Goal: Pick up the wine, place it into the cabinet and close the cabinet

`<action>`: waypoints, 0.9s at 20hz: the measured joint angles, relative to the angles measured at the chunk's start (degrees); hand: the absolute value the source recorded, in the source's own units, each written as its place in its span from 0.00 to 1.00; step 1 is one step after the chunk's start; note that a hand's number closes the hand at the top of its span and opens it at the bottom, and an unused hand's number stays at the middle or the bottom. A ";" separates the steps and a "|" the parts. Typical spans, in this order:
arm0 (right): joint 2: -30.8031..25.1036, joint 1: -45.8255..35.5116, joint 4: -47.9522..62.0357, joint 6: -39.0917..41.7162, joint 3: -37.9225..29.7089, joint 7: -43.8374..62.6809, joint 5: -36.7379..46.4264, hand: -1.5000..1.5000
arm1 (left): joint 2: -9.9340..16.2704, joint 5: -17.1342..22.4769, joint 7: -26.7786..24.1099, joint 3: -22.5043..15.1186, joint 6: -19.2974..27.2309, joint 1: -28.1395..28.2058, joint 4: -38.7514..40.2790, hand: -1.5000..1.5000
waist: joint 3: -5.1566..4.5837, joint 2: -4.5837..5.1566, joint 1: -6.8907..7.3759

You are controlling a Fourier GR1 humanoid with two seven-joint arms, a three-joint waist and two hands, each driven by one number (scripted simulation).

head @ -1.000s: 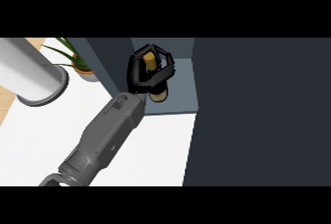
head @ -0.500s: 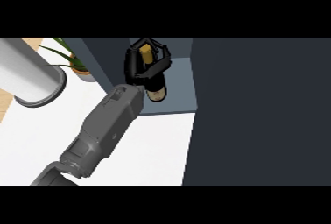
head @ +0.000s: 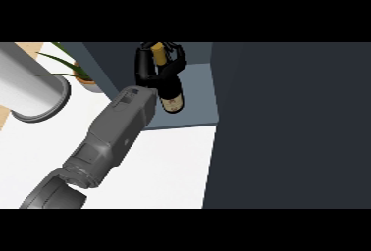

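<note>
- Your hand (head: 148, 66) reaches into the cabinet (head: 192, 117), fingers (head: 174, 63) clamped on the wine bottle (head: 170, 93).
- The bottle is held over the cabinet shelf, beside the dark door (head: 290, 122).
- A potted plant (head: 76, 73) sits on the white counter (head: 167, 166).

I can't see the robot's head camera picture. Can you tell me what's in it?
A black robot hand has its fingers curled round a dark wine bottle inside the open cabinet, and the grey forearm stretches up from the lower left. A leafy potted plant and a big grey cylinder are at the left.
</note>
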 measured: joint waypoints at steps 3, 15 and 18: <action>0.67 0.43 0.05 0.16 0.73 -0.69 -0.02 0.00 | 0.17 -0.32 0.59 0.36 0.58 -1.51 2.17 1.00 | 0.00 0.25 -0.40; 0.87 -1.21 0.18 0.09 0.82 -0.63 -0.34 0.00 | 0.80 0.83 -0.50 3.44 -0.13 -1.95 5.26 1.00 | 0.07 0.52 -1.18; 1.17 -1.29 0.17 -0.04 1.09 -0.69 -0.35 0.00 | 0.63 2.77 -0.52 5.51 -3.17 -1.53 4.59 1.00 | 0.05 0.59 -1.47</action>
